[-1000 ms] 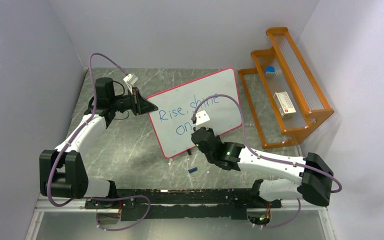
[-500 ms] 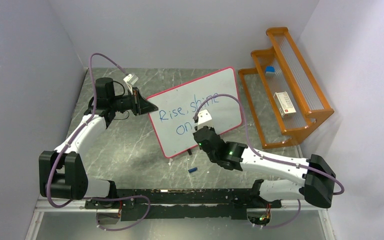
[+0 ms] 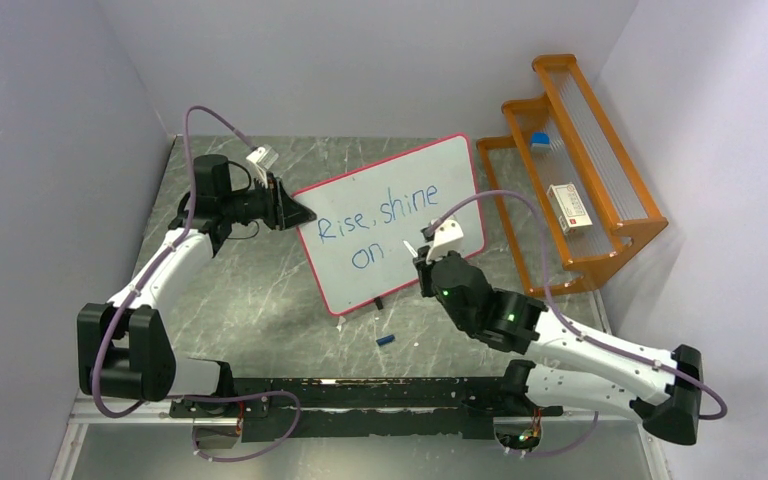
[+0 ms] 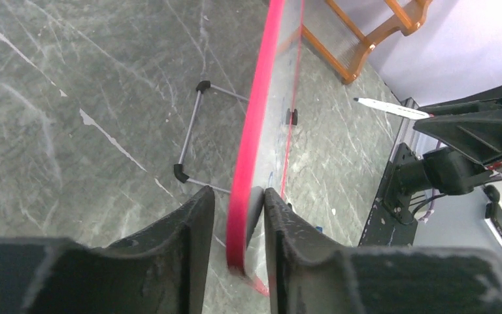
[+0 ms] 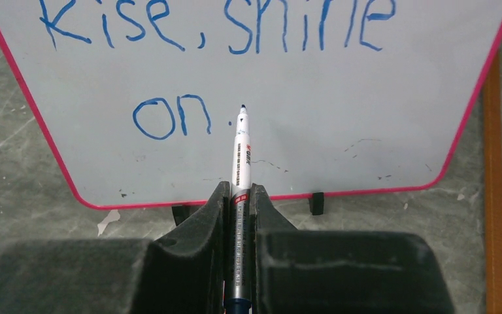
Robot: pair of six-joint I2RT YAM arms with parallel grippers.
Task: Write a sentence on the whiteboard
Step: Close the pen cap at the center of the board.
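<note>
The whiteboard (image 3: 452, 178) stands tilted on the table, pink-red frame around it. The sentence (image 3: 375, 215) "Rise, shine on." is in blue on two lines, also in the right wrist view (image 5: 170, 118). My left gripper (image 3: 295, 212) is opening at the whiteboard's left edge; the left wrist view shows the pink frame (image 4: 251, 144) between the jaws (image 4: 238, 203). My right gripper (image 3: 425, 262) is shut on a silver marker (image 5: 240, 154), tip uncapped. The tip points at the board just right of the full stop, a little off the surface. The marker also shows in the left wrist view (image 4: 392, 108).
An orange stepped rack (image 3: 600, 215) stands to the right of the board, with a white box (image 3: 568, 207) and a small blue item (image 3: 540, 140) on it. A blue cap (image 3: 387, 340) lies on the table in front of the board. Walls close in left, back and right.
My right arm has drawn back from the board, to the right and nearer, taking the marker off the surface and uncovering the writing. The left arm and board have not moved.
</note>
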